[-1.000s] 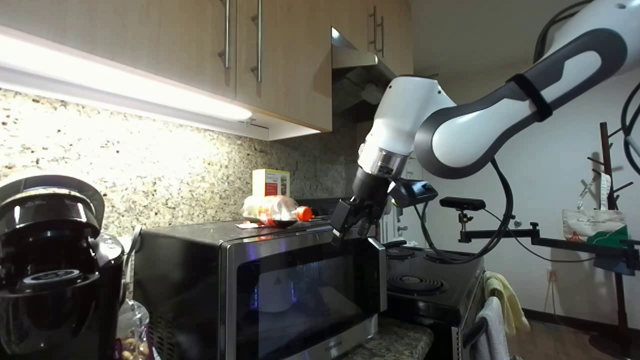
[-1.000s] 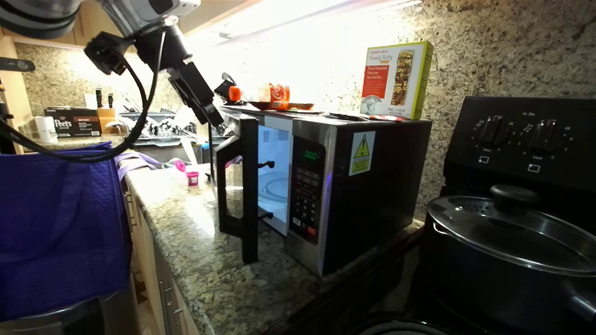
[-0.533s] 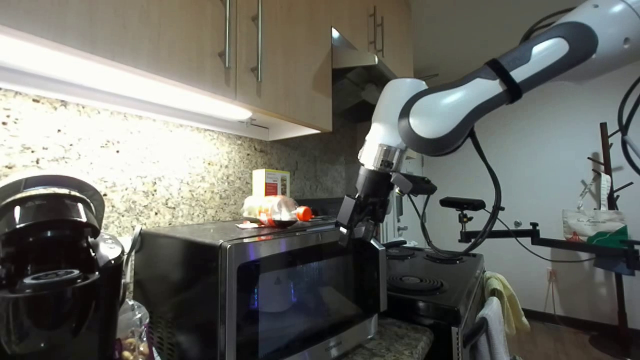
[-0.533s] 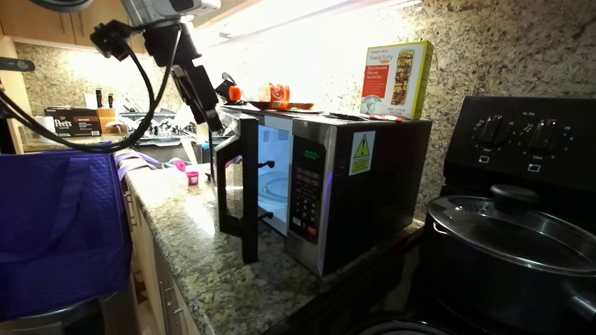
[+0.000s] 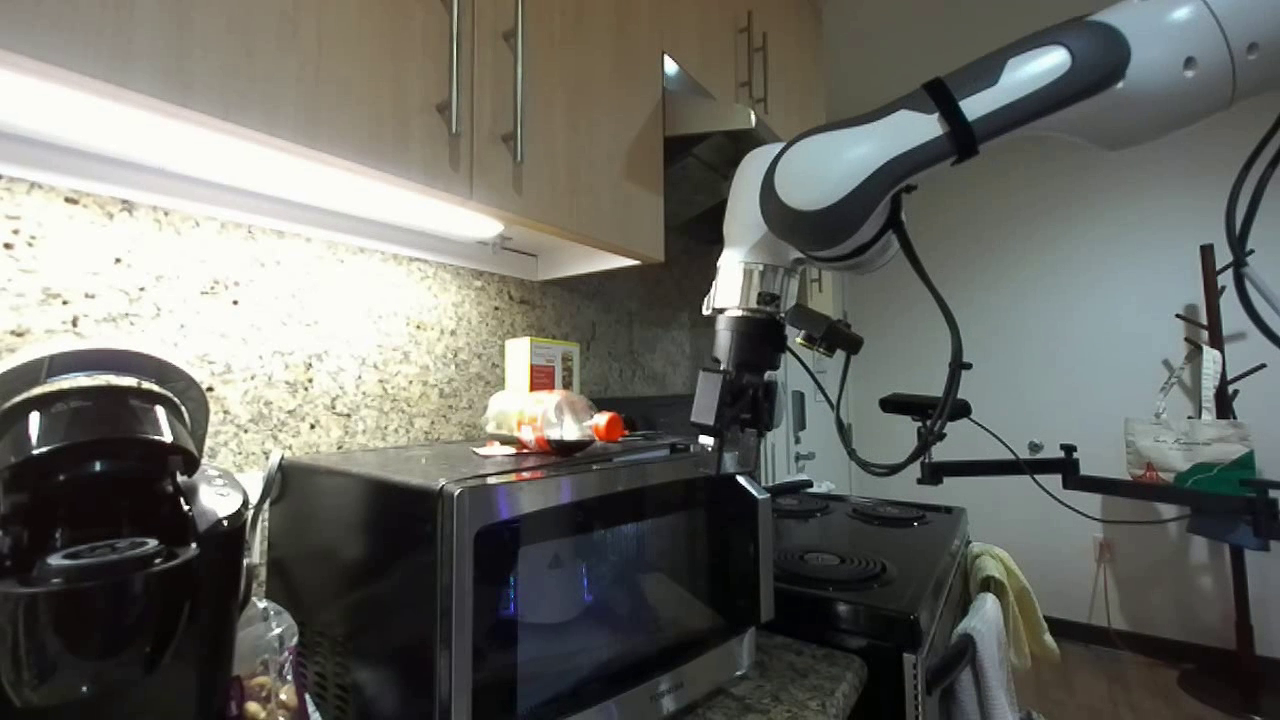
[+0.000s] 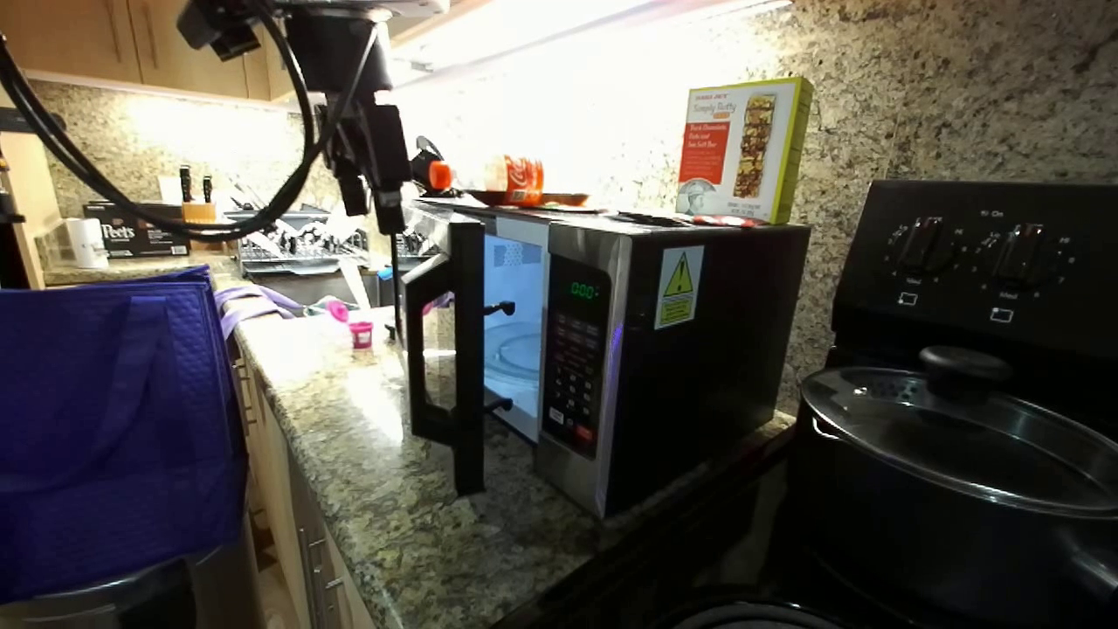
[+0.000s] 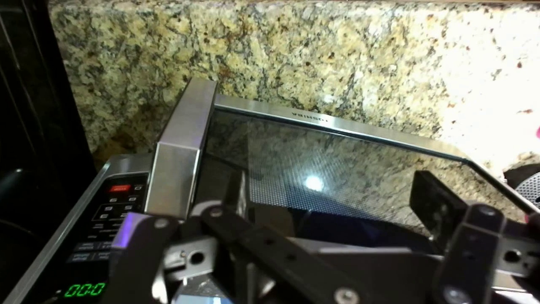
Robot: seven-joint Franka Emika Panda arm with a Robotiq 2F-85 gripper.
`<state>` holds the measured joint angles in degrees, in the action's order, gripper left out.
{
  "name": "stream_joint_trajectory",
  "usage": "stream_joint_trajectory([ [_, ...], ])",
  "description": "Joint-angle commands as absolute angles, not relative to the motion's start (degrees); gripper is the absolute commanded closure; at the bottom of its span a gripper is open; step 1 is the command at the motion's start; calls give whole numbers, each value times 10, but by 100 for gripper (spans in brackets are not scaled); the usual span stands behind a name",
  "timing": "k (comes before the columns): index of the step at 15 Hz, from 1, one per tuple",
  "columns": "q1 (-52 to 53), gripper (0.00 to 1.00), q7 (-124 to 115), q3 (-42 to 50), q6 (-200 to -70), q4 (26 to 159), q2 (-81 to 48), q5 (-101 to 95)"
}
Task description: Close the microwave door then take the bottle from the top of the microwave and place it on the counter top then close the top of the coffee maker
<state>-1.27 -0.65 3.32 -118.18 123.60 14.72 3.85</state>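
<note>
Wide microwave door of dark reflective glass framed in stainless steel (image 7: 337,160): ajar, as a second ago, at the front of the large boxy microwave of black and stainless steel (image 6: 707,393); pale lit cavity (image 6: 517,341) visible behind it in an exterior view. Black two-finger gripper (image 7: 331,196): fingers spread wide apart, near the door's upper edge toward its silver bar handle (image 7: 175,173); now hanging near upright, where a second earlier it tilted; contact with the door cannot be told. White-and-grey robot arm (image 5: 850,180): wrist joint higher than before in both exterior views. Small clear plastic bottle with red label and orange cap (image 5: 548,420): lying on its side on the microwave's top, dark liquid inside, unmoved. Yellow-and-white snack-bar carton (image 6: 742,153): upright on the same surface, its place unchanged. Black pod-style coffee maker with rounded body (image 5: 90,640): beside the microwave, its rounded black silver-rimmed lid (image 5: 100,430) raised. Speckled granite counter (image 6: 376,489): under the microwave, bearing a small pink cup (image 6: 361,335). Black stove with coil burners (image 5: 915,560): at the microwave's other side. Black pot with glass lid (image 6: 961,463): near the microwave, before the stove's knobbed panel (image 6: 978,262).
</note>
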Motion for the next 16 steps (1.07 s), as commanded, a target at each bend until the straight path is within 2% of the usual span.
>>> stream_joint_trajectory([
  [1,-15,0,-3,31,-1180,1234,145,41],
  [7,-9,0,2,30,-1201,1230,114,57],
  [16,-17,0,-99,19,-1417,1223,19,-29],
])
